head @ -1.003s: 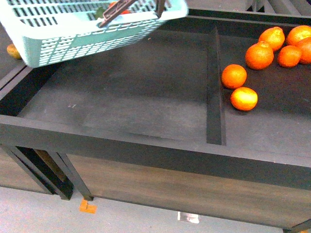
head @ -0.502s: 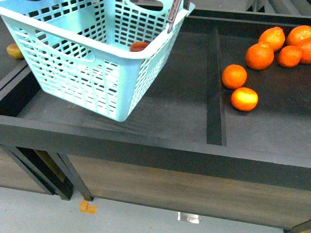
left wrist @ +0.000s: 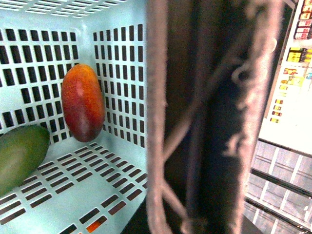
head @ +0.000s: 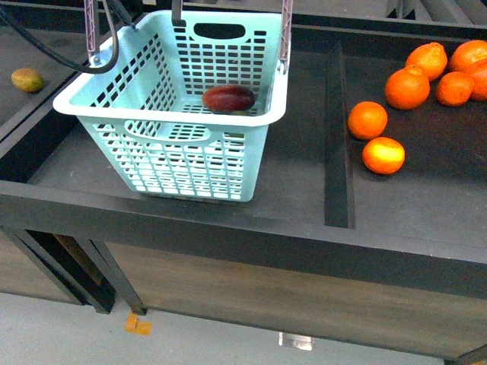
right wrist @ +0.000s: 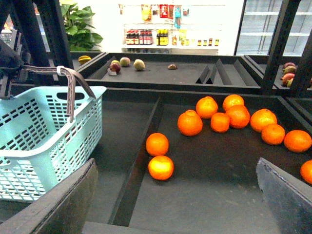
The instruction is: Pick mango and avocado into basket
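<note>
The mango (head: 228,98), dark red with an orange blush, is lying inside the light blue basket (head: 190,163), against its far wall. The avocado (left wrist: 17,156), dark green, is lying just beside the mango on the basket's lattice floor, as seen from the left wrist view; from the front only a sliver of it is showing. The basket is being shown upright in the wide left compartment of a dark display table (head: 251,236), with its brown handles (head: 284,34) raised straight up. Close against the left wrist camera, the handles are filling the picture, blurred. The left gripper itself is not being shown clearly, but it is clamped on the handles. The right gripper (right wrist: 178,200) is being held apart, its two dark fingers spread wide with nothing between them. Right of the basket, past a raised divider (head: 336,129), loose oranges (head: 367,119) are lying scattered. Left of the basket, a small yellowish fruit (head: 27,79) is resting in the neighbouring section.
</note>
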Tool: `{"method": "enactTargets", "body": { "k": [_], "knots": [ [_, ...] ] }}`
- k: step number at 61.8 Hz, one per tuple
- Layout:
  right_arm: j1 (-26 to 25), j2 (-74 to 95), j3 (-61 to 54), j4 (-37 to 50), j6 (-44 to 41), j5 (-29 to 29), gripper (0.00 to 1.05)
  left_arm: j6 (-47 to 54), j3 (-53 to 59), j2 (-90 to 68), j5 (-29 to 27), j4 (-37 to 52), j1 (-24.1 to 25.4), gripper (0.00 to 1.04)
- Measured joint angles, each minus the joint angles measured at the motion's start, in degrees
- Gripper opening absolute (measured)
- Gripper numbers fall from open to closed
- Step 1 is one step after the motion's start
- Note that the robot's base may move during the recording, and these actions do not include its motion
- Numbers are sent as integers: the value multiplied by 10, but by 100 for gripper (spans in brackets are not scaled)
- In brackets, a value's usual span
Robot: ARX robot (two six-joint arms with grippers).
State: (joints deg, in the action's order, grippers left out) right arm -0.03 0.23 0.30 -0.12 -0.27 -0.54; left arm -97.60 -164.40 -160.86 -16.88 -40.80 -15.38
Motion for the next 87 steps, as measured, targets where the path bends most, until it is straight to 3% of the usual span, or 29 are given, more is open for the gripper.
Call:
{"method": "enactTargets", "body": {
  "k": [14, 21, 25, 28, 43, 46, 48, 55, 75, 87],
  "knots": [
    [0, 0, 0, 0, 0, 0, 97, 6, -14, -30, 12, 41, -4, 7],
    [0, 0, 0, 0, 0, 0, 97, 16, -15, -30, 30, 31, -5, 30],
    [0, 0, 0, 0, 0, 0, 97, 22, -15, -30, 33, 26, -5, 37],
    [0, 0, 0, 0, 0, 0, 97, 32, -15, -30, 34, 21, -5, 50],
    [0, 0, 0, 0, 0, 0, 97, 59, -15, -23, 37, -3, -4, 89],
    [0, 0, 0, 0, 0, 0, 97, 74, -15, -13, 35, -12, -3, 103],
    [0, 0, 0, 0, 0, 0, 97, 77, 30, 18, 34, 13, -3, 96],
    [0, 0, 0, 0, 0, 0, 97, 91, 264, 181, 31, 127, -2, 97],
    [0, 0, 0, 0, 0, 0, 97, 183, 638, 402, 11, 250, 2, 97],
    [0, 0, 0, 0, 0, 0, 97, 284, 855, 598, 0, 327, 57, 97]
  ]
}}
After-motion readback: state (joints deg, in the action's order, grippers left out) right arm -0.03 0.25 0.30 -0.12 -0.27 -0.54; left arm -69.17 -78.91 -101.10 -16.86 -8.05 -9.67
